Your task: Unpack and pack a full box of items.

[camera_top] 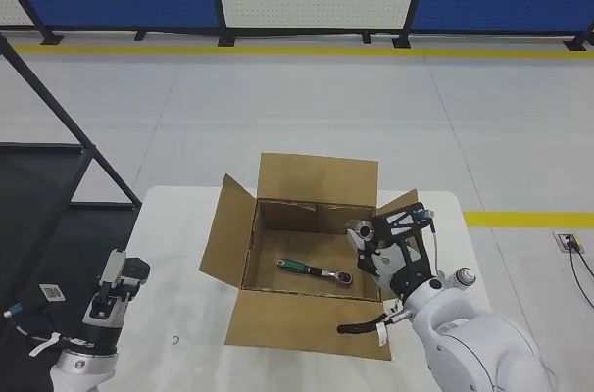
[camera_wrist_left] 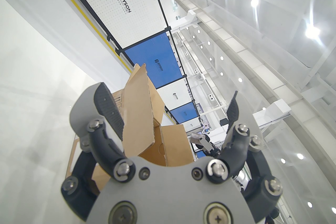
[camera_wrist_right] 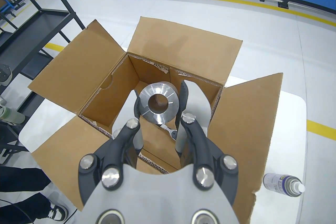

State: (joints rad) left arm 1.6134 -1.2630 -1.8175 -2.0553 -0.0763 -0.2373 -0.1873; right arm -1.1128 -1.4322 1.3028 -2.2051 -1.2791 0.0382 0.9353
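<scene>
An open cardboard box [camera_top: 277, 328] stands mid-table with all flaps spread; its flaps also show in the right wrist view [camera_wrist_right: 181, 41] and the left wrist view [camera_wrist_left: 141, 114]. On the box floor lies a green-handled ratchet wrench [camera_top: 314, 270], whose head [camera_wrist_right: 170, 131] peeks out below my fingers. My right gripper [camera_top: 361, 236] [camera_wrist_right: 160, 99] hangs over the box's right side, shut on a shiny metal ring-shaped part [camera_top: 357, 231] [camera_wrist_right: 157, 114]. My left gripper [camera_top: 123, 268] [camera_wrist_left: 170, 114] is at the table's left edge, tilted up, open and holding nothing.
A spray can [camera_wrist_right: 282, 184] [camera_top: 462, 277] lies on the table right of the box. A small ring [camera_top: 176, 340] lies on the table front left. A black metal rack [camera_top: 42, 186] stands off the table's left side.
</scene>
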